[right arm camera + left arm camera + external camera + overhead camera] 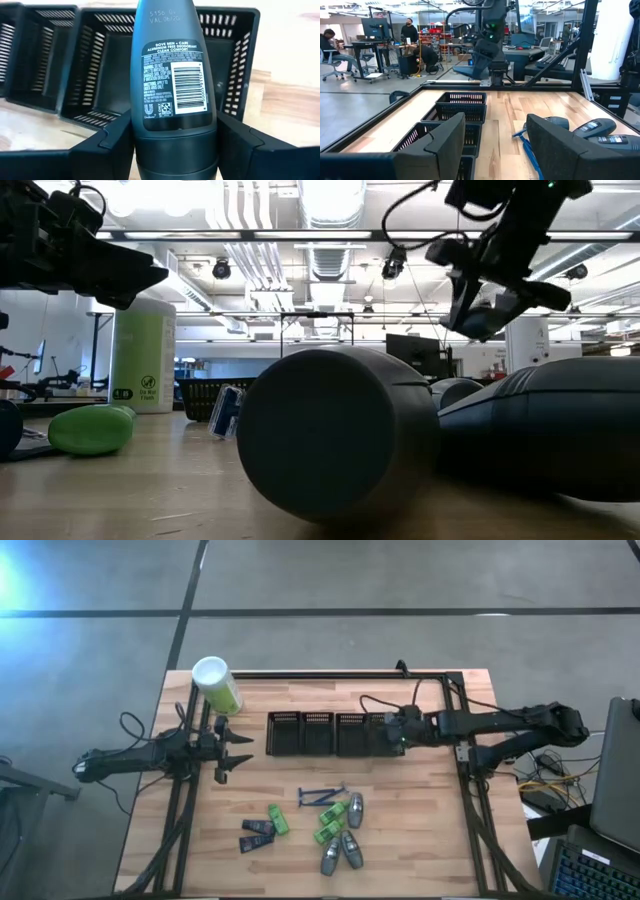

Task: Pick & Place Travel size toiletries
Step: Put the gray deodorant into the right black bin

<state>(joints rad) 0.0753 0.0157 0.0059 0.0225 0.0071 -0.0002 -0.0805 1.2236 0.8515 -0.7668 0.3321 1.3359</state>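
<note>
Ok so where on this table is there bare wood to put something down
Bare wood lies left of the toiletry cluster, below the left hand, and on the right between the cluster and the frame rail. It's crowded along the mesh bins, where the right hand holds a grey bottle, and near the canister.

Even, bright overhead light fills the scene; in the low view the ceiling strip lights (330, 200) blow out to white. A pale glare spot sits on the floor (15, 580) at the high view's corner. Shadows on the wooden table (420, 840) are soft and short. The grey bottle (335, 430) nearest the low camera is blurred and dim (backlit), while the bottle label (172, 82) in the right wrist view reads sharply.
</note>
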